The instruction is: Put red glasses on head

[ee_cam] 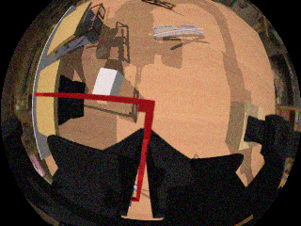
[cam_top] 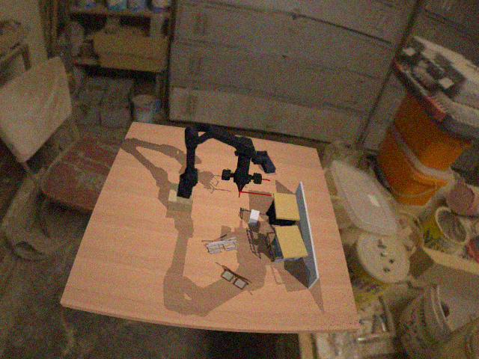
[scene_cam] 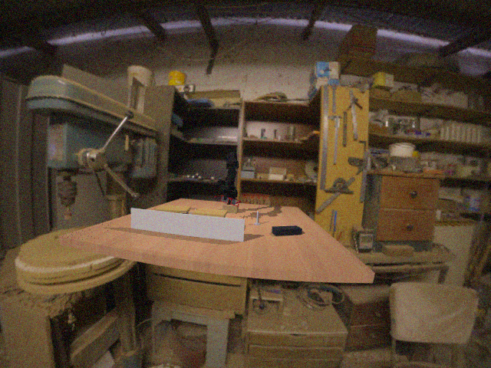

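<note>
My gripper [cam_top: 240, 188] [ee_cam: 146, 134] is shut on the red glasses [cam_top: 255, 193] [ee_cam: 94, 97], holding them in the air. One temple reaches toward the heads in the wrist view; the front runs down between the fingers. The nearer display head [cam_top: 286, 206] [ee_cam: 47, 99] has a tan top and a black front, and stands right of the glasses in the top view. The other head [cam_top: 290, 241] [ee_cam: 64, 25] has a tan top and a blue-grey front, with dark brown glasses [cam_top: 269, 245] at its front. I cannot make out the blue tag. The exterior view shows little of the glasses.
A white block [cam_top: 254, 217] [ee_cam: 106, 81] stands before the nearer head. A pale panel [cam_top: 307, 235] [scene_cam: 186, 225] stands behind both heads. Silver glasses [cam_top: 222, 245] [ee_cam: 179, 29] and brown glasses [cam_top: 235, 277] lie on the table. A black case [cam_top: 268, 162] [scene_cam: 286, 230] and a small white post [scene_cam: 258, 218] stand aside.
</note>
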{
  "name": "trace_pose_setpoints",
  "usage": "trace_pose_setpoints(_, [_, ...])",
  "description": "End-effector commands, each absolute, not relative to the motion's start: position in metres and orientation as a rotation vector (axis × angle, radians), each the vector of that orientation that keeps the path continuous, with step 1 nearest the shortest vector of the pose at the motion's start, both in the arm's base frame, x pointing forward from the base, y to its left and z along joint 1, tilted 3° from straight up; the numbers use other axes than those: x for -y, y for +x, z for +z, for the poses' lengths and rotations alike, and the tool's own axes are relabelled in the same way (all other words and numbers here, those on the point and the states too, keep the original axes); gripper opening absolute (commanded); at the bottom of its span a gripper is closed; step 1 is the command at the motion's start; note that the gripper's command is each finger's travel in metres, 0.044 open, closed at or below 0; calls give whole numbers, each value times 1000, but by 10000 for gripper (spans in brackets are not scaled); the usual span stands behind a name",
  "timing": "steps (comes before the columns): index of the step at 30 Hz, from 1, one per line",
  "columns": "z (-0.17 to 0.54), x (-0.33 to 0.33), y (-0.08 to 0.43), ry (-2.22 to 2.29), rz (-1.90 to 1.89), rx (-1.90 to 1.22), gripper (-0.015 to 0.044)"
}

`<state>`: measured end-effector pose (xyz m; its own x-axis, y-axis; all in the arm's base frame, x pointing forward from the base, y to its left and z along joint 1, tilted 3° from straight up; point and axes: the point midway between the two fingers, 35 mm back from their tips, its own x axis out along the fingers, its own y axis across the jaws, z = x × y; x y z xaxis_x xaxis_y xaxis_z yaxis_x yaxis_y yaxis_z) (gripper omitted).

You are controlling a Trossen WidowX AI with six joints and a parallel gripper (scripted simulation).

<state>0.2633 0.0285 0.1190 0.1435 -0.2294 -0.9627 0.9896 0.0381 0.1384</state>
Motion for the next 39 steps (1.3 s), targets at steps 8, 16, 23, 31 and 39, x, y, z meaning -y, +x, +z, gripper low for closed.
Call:
trace_pose_setpoints(8, [113, 10, 268, 1088, -1168, -1078, 0])
trace_pose_setpoints(16, [110, 36, 267, 1105, -1132, -1151, 0])
trace_pose_setpoints(23, [108, 47, 266, 1116, -1110, -1179, 0])
trace_pose_setpoints(31, [101, 47, 267, 1131, -1101, -1197, 0])
trace_pose_setpoints(39, [96, 48, 268, 1117, -1111, -1185, 0])
